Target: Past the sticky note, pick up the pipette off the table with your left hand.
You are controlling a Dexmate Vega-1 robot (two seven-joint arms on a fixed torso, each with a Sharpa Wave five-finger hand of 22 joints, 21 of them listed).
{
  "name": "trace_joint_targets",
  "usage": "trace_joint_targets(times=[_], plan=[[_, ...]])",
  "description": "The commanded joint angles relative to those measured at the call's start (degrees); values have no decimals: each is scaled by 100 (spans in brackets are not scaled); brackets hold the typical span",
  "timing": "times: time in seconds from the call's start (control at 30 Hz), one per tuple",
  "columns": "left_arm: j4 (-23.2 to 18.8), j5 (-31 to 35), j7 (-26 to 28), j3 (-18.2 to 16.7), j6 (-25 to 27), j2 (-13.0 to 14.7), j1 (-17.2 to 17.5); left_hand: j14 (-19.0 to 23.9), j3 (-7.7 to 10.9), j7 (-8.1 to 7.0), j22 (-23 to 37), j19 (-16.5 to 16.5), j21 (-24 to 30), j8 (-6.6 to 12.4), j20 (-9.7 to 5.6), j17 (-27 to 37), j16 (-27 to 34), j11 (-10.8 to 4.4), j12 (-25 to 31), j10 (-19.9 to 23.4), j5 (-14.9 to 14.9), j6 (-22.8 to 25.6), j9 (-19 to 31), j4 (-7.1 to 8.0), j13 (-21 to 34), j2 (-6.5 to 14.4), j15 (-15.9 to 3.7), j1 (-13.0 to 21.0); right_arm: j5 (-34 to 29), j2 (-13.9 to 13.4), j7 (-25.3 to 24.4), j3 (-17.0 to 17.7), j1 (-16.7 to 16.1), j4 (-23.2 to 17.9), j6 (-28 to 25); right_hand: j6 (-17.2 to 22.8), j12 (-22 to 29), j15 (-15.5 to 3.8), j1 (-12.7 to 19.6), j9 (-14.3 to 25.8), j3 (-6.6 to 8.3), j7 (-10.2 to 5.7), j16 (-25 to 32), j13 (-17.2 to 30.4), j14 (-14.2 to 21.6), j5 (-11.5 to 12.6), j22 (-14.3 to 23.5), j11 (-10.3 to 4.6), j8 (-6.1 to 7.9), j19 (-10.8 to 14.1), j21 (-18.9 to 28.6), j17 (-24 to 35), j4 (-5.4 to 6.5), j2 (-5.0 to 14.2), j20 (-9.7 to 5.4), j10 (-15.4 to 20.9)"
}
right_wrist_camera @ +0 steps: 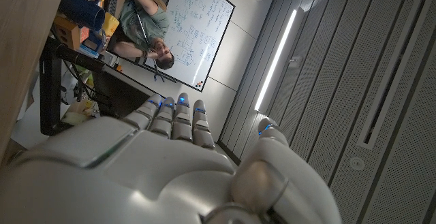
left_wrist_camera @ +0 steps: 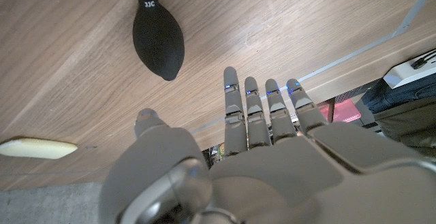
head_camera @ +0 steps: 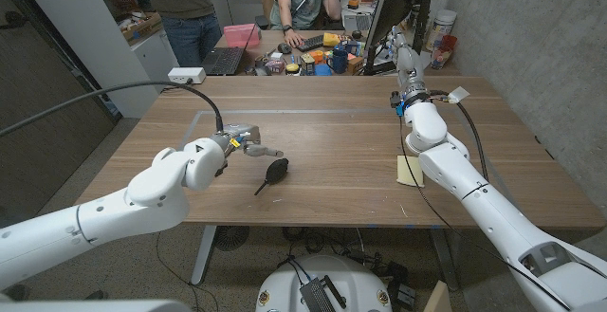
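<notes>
Fingers [left_wrist_camera: 262, 112] of the left hand [head_camera: 248, 147] are stretched out straight and apart, gripping nothing; in the left wrist view they point across the wood, thumb off to one side. Left hand sits over the worktop [head_camera: 332, 132] left of its middle, just beside the pipette [head_camera: 273, 173], not touching it. Pipette is a black rubber bulb with a thin black stem, lying on the worktop toward the near edge, stem angled to the near-left. In the left wrist view the bulb [left_wrist_camera: 158, 41] shows white lettering and lies near the thumb tip, apart from it. Sticky note [head_camera: 410, 170], pale yellow, lies at the near-right part of the worktop, partly under the right arm, well apart from the pipette. Right hand [head_camera: 407, 64] is raised near the far right edge, fingers [right_wrist_camera: 178, 118] straight and side by side, thumb apart, holding nothing. Two people are behind the far edge at a cluttered desk. White box with a cable sits at the far-left corner.
</notes>
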Motion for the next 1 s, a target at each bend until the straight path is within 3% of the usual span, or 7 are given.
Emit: trace_joint_targets(times=[0.03,0.27,0.57,1.0], plan=[[242,1639,-1282,307,-273,-472,-214,-50,-50,104,4,-75,-11,-45,23,-5,-27,3,-32,-42,45,18,19,4,-6,-8,14,-65,68,43,63,124,-155,122,429,23,7,12,-13,20,-23,-28,-8,13,-14,31,15,-23,-9,10,-11,15,-4,-32,24,10],[420,1754,-1556,59,-657,-772,-113,-51,-62,104,4,-106,-12,-61,23,-7,-21,-13,-36,-45,51,7,19,8,-7,-10,18,-73,70,67,128,145,-132,265,575,27,6,5,-24,21,-37,-28,-9,13,-21,34,15,-23,-8,12,-9,15,-2,-41,55,10],[706,2548,-2087,99,-1056,-1199,-133,-69,-79,102,4,-146,-11,-82,22,-9,-20,-10,-44,-56,61,0,19,15,-8,-10,18,-84,109,131,219,154,6,515,704,37,-7,9,-34,21,-50,-43,-8,13,-20,39,14,-23,-5,14,-6,15,-1,-49,70,-22],[897,2589,-2442,-212,-1444,-1586,49,-96,-98,100,4,-204,-13,-106,22,-11,-20,-20,-54,-74,74,-6,21,22,-9,-7,29,-94,137,164,212,169,59,670,726,41,-7,8,-38,21,-62,-46,-11,12,-32,45,14,-23,-5,13,-3,13,-2,-52,83,-21]])
